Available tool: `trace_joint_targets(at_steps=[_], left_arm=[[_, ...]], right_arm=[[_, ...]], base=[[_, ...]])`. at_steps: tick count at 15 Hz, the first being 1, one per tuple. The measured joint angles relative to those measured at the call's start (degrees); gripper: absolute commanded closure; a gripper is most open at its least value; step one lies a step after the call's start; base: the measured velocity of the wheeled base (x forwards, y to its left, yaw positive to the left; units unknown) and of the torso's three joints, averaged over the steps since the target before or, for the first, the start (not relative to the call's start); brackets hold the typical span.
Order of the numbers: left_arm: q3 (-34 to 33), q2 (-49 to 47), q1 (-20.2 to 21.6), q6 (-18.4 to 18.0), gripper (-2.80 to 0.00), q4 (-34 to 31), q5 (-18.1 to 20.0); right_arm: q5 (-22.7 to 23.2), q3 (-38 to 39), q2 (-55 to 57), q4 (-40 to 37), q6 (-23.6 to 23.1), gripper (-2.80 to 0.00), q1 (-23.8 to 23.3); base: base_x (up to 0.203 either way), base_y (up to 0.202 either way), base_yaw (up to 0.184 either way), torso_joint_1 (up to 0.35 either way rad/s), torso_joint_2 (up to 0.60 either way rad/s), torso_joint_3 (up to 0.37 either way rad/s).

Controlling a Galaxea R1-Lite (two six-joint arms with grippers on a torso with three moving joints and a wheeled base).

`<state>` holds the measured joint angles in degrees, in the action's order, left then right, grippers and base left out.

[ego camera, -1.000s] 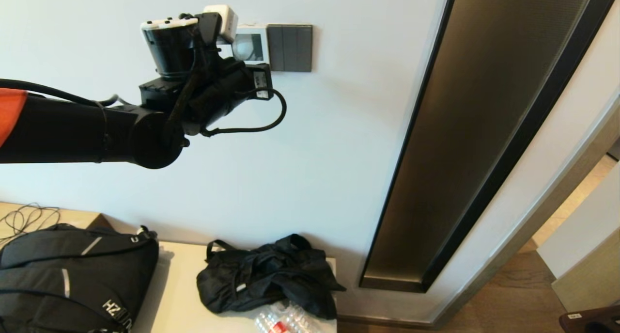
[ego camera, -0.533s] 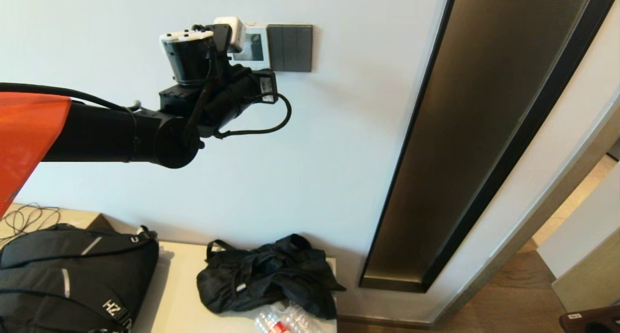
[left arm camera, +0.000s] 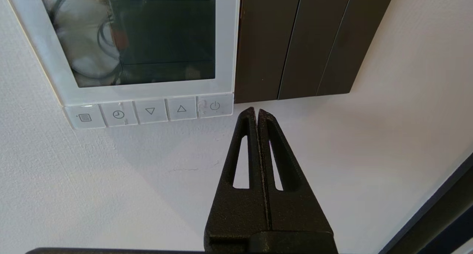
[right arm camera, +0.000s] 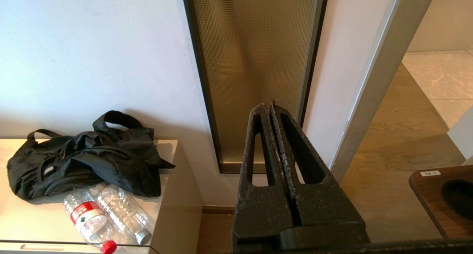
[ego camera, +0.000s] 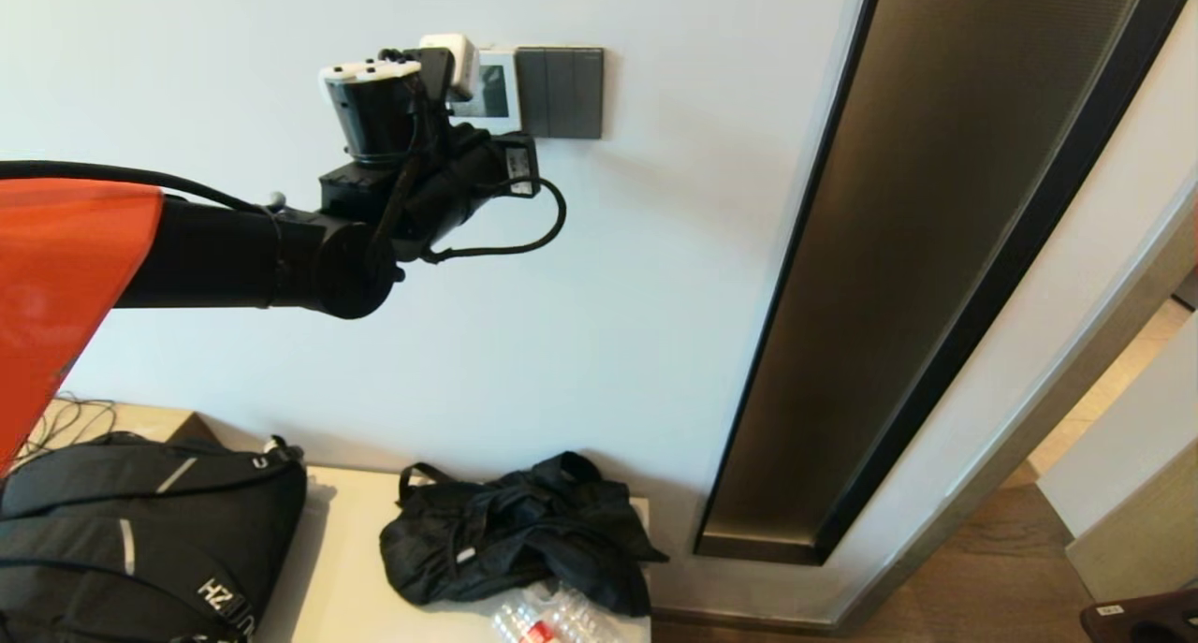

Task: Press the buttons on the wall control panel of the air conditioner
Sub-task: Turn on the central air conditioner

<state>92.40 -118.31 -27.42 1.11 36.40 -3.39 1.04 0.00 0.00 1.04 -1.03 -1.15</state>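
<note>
Pressed together on nothing, left gripper tip just below power button, last in the button row under the thermostat screen, beside dark switch plate; right gripper likewise closed, empty, parked far off.

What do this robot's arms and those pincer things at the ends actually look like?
The left arm is a thick black tube with an orange cover near the shoulder, a white-capped black cylinder and a looping black cable at the wrist. The left tool and right tool have rough black tapering fingers with long slots.
</note>
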Motion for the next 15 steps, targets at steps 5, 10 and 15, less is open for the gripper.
trace_joint_targets(at_steps=[5, 10, 15], left_arm=[[2.2, -1.5, 0.8, -0.1, 0.0, -0.2, 0.0], [4.5, -3.0, 2.2, -0.2, 0.0, -1.1, 0.0], [4.5, -3.3, 2.2, -0.1, 0.0, -0.9, 0.0]], right_arm=[[0.0, 0.0, 0.0, 0.0, 0.0, 0.0, 0.0], [0.0, 0.0, 0.0, 0.0, 0.0, 0.0, 0.0], [0.0, 0.0, 0.0, 0.0, 0.0, 0.0, 0.0]], base=[[0.0, 0.0, 0.0, 0.0, 0.0, 0.0], [0.0, 0.0, 0.0, 0.0, 0.0, 0.0], [0.0, 0.0, 0.0, 0.0, 0.0, 0.0]])
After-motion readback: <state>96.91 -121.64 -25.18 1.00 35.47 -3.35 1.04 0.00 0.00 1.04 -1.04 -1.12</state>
